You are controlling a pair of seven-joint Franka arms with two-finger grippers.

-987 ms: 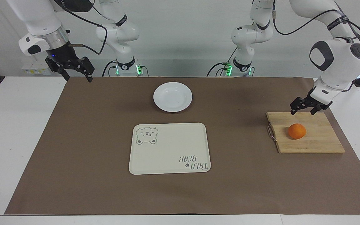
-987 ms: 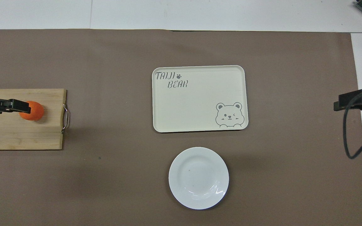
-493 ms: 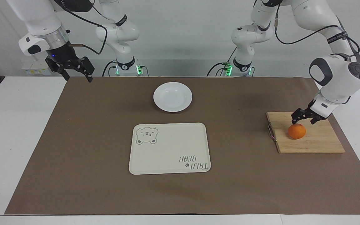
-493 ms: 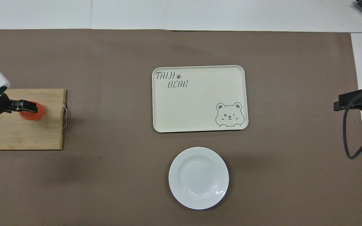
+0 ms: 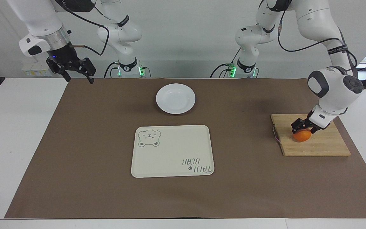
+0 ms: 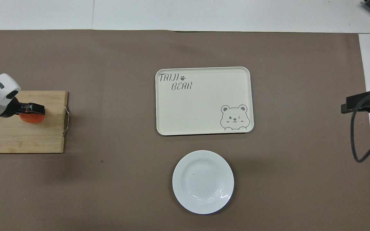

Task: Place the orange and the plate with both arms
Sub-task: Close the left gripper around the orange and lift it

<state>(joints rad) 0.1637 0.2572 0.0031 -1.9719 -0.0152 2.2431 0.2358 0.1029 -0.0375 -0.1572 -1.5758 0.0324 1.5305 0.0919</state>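
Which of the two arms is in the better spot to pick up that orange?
The left: the left gripper is already down at the orange on the cutting board. The right gripper waits raised at the right arm's end of the table.

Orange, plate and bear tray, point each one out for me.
orange (image 5: 301,137) facing view, its lower front below the left hand.
plate (image 6: 203,182) overhead view, its centre.
bear tray (image 6: 204,106) overhead view, its bare middle.

Small round bright-orange fruit (image 5: 302,136): top half covered by the left arm's black two-finger gripper (image 5: 303,128); finger contact unreadable. Rectangular bamboo cutting board (image 6: 48,141) under it runs off the overhead edge. Right arm's black gripper (image 6: 361,104) cut off there too.
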